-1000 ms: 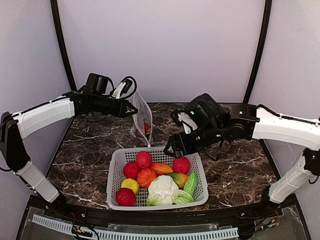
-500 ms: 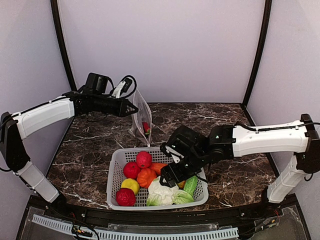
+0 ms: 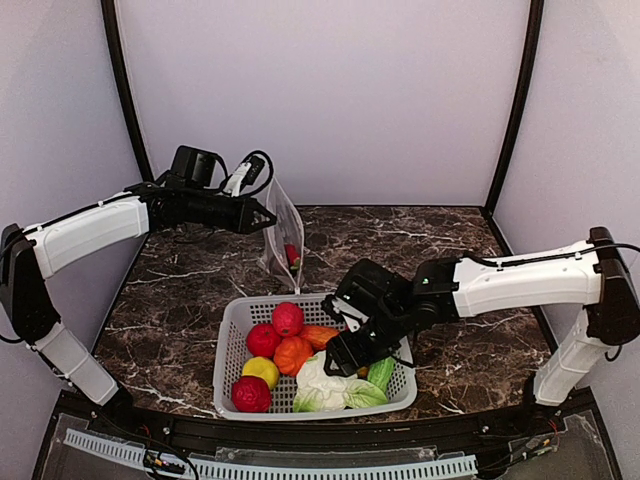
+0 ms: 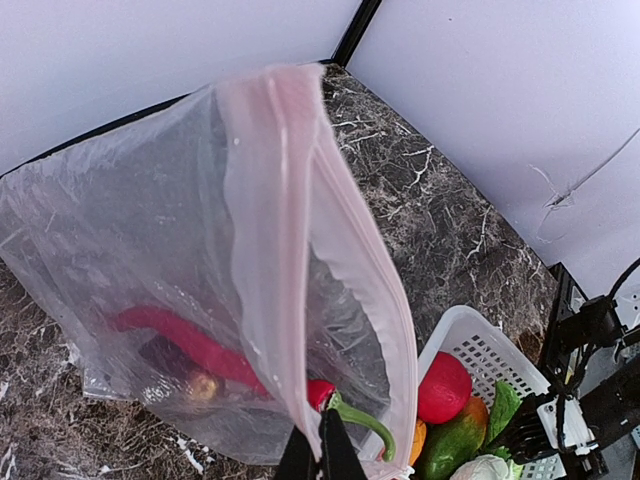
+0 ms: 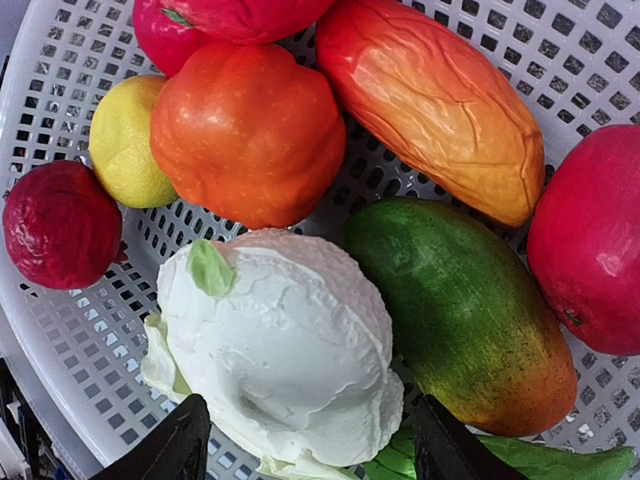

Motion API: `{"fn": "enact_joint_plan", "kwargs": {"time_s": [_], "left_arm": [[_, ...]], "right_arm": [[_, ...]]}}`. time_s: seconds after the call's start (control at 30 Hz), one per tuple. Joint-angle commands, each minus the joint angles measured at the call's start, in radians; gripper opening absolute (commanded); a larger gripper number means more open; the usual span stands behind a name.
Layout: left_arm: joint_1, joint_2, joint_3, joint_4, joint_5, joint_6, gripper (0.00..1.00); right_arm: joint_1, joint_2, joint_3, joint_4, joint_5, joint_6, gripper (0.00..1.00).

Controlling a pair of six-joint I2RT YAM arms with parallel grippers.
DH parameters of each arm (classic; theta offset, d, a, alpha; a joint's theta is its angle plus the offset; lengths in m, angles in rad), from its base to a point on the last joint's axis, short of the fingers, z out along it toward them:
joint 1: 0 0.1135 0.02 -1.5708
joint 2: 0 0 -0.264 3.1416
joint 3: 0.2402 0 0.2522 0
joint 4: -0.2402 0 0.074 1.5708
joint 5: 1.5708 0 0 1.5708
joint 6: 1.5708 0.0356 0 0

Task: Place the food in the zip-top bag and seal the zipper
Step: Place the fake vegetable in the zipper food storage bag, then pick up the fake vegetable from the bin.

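My left gripper is shut on the rim of the clear zip-top bag and holds it up behind the basket. In the left wrist view the bag hangs with its mouth open; the pinkish zipper strip runs down to my pinched fingers. A red chili lies inside. My right gripper is open, low in the white basket, its fingers on either side of the white cauliflower without gripping it.
The basket also holds a green mango, an orange-red mango, an orange fruit, a lemon, a dark red fruit and a red fruit. Marble tabletop surrounds it.
My right arm has swung from behind the basket forward and down into it, ending over the cauliflower with the gripper open. The left arm and the bag have not moved.
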Motion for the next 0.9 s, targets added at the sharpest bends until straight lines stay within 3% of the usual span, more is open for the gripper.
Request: {"fn": "enact_joint_plan", "kwargs": {"time_s": [0.0, 0.5, 0.67, 0.87], "left_arm": [[-0.001, -0.026, -0.008, 0.016, 0.017, -0.005, 0.01], [-0.001, -0.018, -0.008, 0.013, 0.018, -0.006, 0.01], [-0.001, -0.017, -0.008, 0.013, 0.018, -0.006, 0.01], [-0.001, -0.016, -0.008, 0.013, 0.018, -0.007, 0.01]], "right_arm": [[-0.025, -0.012, -0.041, 0.049, -0.04, -0.005, 0.67], [-0.028, 0.046, -0.012, 0.117, -0.143, -0.048, 0.59], [-0.035, 0.052, -0.028, 0.085, -0.085, -0.023, 0.58], [-0.051, 0.065, -0.043, 0.085, -0.078, -0.015, 0.68]]}}
